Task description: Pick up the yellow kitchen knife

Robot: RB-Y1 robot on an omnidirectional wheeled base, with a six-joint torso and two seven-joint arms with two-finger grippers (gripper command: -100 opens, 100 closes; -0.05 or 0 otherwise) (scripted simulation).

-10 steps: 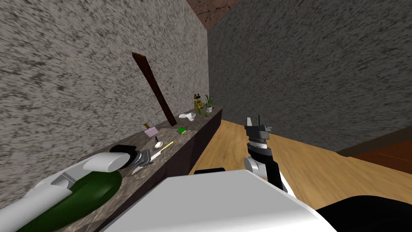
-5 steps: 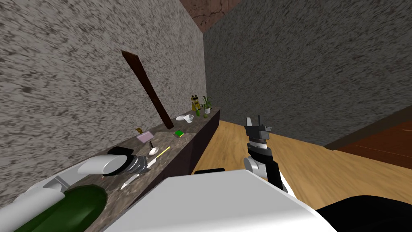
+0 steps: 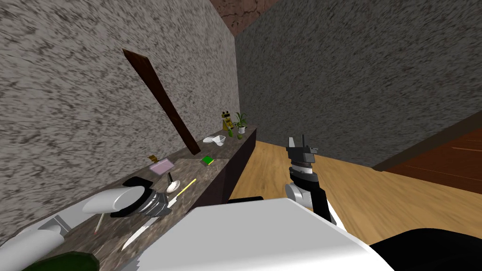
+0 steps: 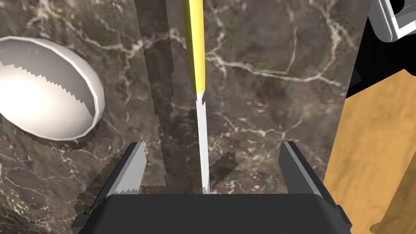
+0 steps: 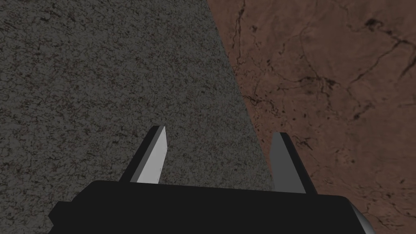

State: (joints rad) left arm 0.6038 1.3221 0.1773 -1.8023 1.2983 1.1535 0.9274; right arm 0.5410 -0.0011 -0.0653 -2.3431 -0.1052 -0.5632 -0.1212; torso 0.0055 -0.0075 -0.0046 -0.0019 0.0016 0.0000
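Your left gripper (image 4: 212, 145) hangs over the marble counter (image 4: 264, 101); the yellow kitchen knife (image 4: 196, 81) lies flat just beside the white bowl (image 4: 44, 97), its blade between your fingers (image 4: 132, 170), which stand wide apart and hold nothing; better slide on to the handle (image 4: 193, 40), lower, then close; the right gripper (image 5: 219, 138), far from the bowl, is spread, empty.

We are finding no readable text, label, brand, number or sign. The yellow-handled knife (image 4: 194, 48), the white bowl (image 4: 44, 89) and the dark marbled counter (image 4: 260, 81) are all showing plain, unmarked surfaces.
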